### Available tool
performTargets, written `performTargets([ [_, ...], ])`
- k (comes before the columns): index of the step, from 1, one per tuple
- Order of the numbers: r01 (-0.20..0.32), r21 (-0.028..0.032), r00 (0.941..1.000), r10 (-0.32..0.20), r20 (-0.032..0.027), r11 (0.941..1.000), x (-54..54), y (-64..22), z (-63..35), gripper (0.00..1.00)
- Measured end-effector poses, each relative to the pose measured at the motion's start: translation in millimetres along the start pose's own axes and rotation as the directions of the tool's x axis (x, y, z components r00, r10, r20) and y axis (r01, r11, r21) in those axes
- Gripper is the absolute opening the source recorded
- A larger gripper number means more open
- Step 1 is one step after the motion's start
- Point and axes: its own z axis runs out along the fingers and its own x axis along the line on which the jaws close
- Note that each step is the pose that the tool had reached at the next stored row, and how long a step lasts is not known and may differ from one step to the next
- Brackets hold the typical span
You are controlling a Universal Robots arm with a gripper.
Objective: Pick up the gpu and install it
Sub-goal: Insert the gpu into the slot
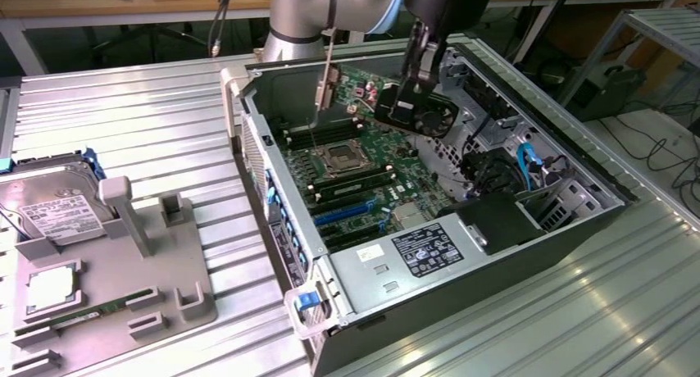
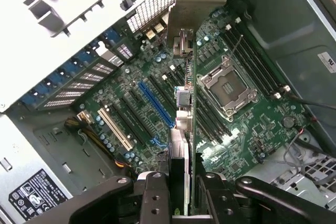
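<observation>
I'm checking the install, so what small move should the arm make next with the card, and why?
Probably ease it down toward the expansion slots: the gripper holds the gpu on edge above the motherboard, not yet seated.

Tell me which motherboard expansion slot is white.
The white slot at the end of the row, beside the yellow cables; the other slots are black or blue.
</observation>
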Motion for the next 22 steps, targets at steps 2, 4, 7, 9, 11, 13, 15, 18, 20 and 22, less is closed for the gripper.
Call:
performTargets([
  [2, 0.031, -0.0003, 0.9995, -0.031, -0.0013, 0.9995, 0.0, 0.0, 0.1, 0.27],
  [4, 0.062, -0.0008, 0.9981, -0.062, -0.0025, 0.9981, 0.0, 0.0, 0.2, 0.27],
  [7, 0.094, -0.0013, 0.9956, -0.094, -0.0037, 0.9956, 0.0, 0.0, 0.3, 0.27],
  [9, 0.116, -0.0016, 0.9933, -0.116, -0.0047, 0.9933, 0.0, 0.0, 0.4, 0.27],
  [11, 0.137, -0.0019, 0.9906, -0.137, -0.0054, 0.9906, 0.0, 0.0, 0.5, 0.27],
  [13, 0.159, -0.0024, 0.9872, -0.159, -0.0064, 0.9872, 0.0, 0.0, 0.6, 0.27],
  [15, 0.179, -0.0028, 0.9838, -0.179, -0.0071, 0.9838, 0.0, 0.0, 0.7, 0.27],
  [18, 0.207, -0.0033, 0.9783, -0.207, -0.0082, 0.9784, 0.0, -0.1, 0.9, 0.27],
  [20, 0.225, -0.0037, 0.9744, -0.225, -0.0088, 0.9744, 0.0, -0.1, 1.2, 0.27],
  [22, 0.241, -0.004, 0.9706, -0.241, -0.0095, 0.9706, 0.0, -0.1, 1.5, 0.27],
])
